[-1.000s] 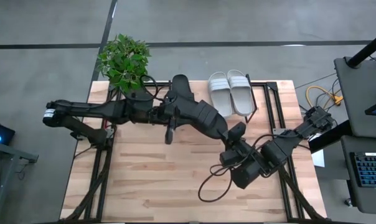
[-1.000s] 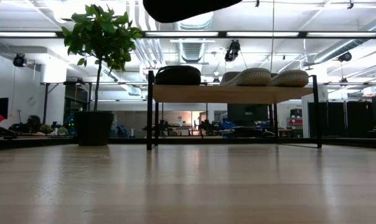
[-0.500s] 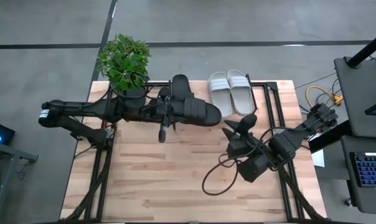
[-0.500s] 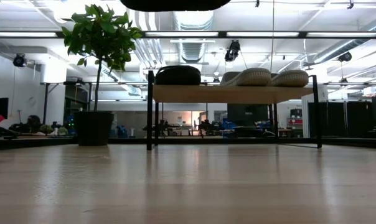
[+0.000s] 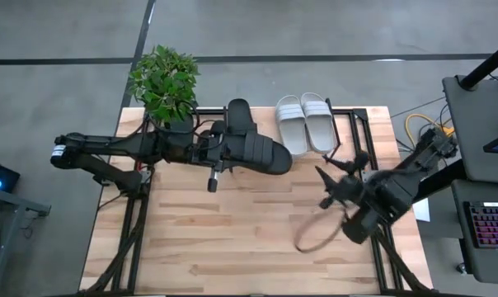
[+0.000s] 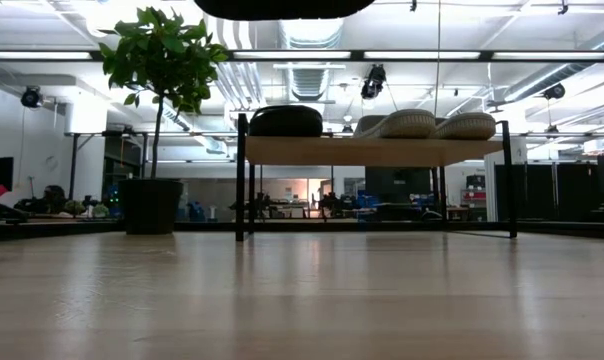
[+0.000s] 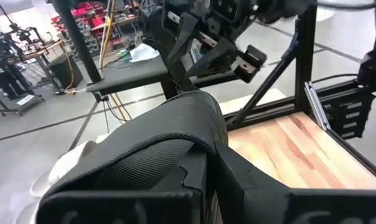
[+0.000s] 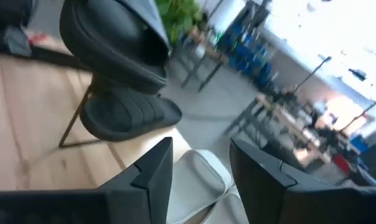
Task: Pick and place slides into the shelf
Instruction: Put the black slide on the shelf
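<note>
My left gripper [image 5: 222, 153] reaches in from the table's left and is shut on a black slide [image 5: 262, 153], held high above the table in front of the shelf [image 6: 372, 151]. In the low view only its underside [image 6: 282, 6] shows at the top edge. On the shelf rest a second black slide [image 5: 238, 112] and two white slides [image 5: 305, 121], soles down. My right gripper [image 5: 333, 180] hangs open to the right of the held slide, apart from it. Its wrist view looks past its fingers at the held slide [image 8: 110, 43]. My left gripper holds the black slide by its left end [image 5: 235, 152], the fingers coming in level from the table's left and lying along it. In the wrist view the fingers show at the bottom edge, closed on the slide's strap [image 7: 169, 134]. The slide is lifted clear.
A potted plant [image 5: 166, 81] stands at the table's far left corner beside the shelf. A loose cable loop [image 5: 315, 238] hangs from my right arm over the table's near right part. Black frame rails [image 5: 366, 140] run along the right side.
My right gripper has opened, let go of the black slide's right end and drawn back toward the table's right edge. My left gripper keeps the slide and has carried it a little toward the left, still clear of the table.
</note>
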Robot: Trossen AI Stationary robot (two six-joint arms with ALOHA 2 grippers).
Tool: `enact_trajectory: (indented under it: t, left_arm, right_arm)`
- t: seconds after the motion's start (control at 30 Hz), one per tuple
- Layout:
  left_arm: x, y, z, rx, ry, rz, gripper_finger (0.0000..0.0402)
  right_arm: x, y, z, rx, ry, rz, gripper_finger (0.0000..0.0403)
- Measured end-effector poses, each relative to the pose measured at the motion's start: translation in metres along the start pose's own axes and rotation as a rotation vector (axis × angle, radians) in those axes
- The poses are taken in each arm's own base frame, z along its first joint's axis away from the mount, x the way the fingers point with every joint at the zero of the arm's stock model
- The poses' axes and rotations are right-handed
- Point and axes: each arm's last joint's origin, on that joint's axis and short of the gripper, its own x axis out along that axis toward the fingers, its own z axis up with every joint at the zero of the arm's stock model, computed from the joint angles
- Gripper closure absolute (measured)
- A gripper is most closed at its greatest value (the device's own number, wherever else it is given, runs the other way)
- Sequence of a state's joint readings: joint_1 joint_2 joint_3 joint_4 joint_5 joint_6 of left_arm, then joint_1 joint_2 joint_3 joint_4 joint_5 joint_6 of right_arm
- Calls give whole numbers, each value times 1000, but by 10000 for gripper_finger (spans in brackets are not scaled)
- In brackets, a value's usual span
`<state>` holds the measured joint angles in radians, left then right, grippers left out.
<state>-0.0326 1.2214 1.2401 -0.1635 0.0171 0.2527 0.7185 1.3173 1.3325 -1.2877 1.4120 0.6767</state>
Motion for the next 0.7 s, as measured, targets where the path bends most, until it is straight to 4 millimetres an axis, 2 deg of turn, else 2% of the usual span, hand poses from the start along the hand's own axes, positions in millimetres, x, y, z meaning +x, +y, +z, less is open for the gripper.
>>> enact_trajectory:
  t: [0.1,0.2,0.33,0.5,0.7]
  left_arm:
    - [-2,-1,-1,-3,5,-3,401]
    - [-5,0,1,-3,-8,-2,401]
    - [-6,0,2,-1,-14,-3,401]
    - [-4,-1,1,59,-11,-15,401]
    - [-4,-3,-1,159,-22,-66,402]
  right_arm:
    - [-12,0,-36,71,-67,24,261]
    - [-20,1,-70,184,-57,113,268]
    - [-26,13,-98,333,-59,214,275]
    - [-25,25,-100,514,-111,231,275]
    - [-12,24,-88,916,-130,162,274]
